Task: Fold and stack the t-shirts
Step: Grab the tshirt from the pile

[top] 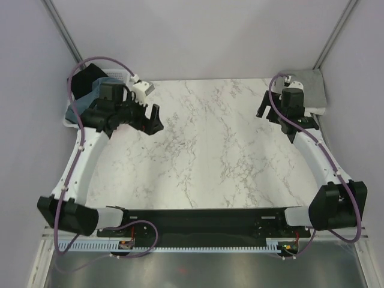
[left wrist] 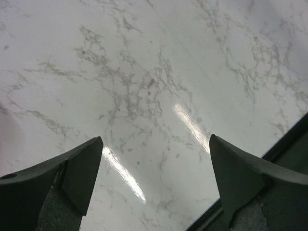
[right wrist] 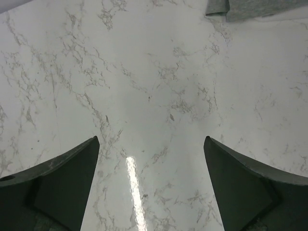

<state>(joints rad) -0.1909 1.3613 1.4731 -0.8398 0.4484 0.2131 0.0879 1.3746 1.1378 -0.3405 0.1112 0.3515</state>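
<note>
Wide-open jaws on left gripper (left wrist: 156, 142) and right gripper (right wrist: 151, 139), gripping nothing, above marble table (top: 204, 150). Dark tee (top: 90, 77) heaped at far-left corner, grey tee (top: 312, 84) at far-right corner, well apart. Likely midway: stack already begun, more folding left to do.

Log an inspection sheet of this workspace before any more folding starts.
Surface: marble-patterned tabletop, glossy, light streaks.
Job's things: dark t-shirt bunched at the far left corner; grey t-shirt lying at the far right corner, stacked on white cloth; apart.
Clutter: white laundry basket at the far left corner, a blue garment in it too.
Grippers: left gripper and right gripper over the tabletop, jaws open, holding nothing.
Cables: purple cables loop off both arms; the left loop crosses over the dark t-shirt.
Surroundings: pale walls, metal corner poles.
</note>
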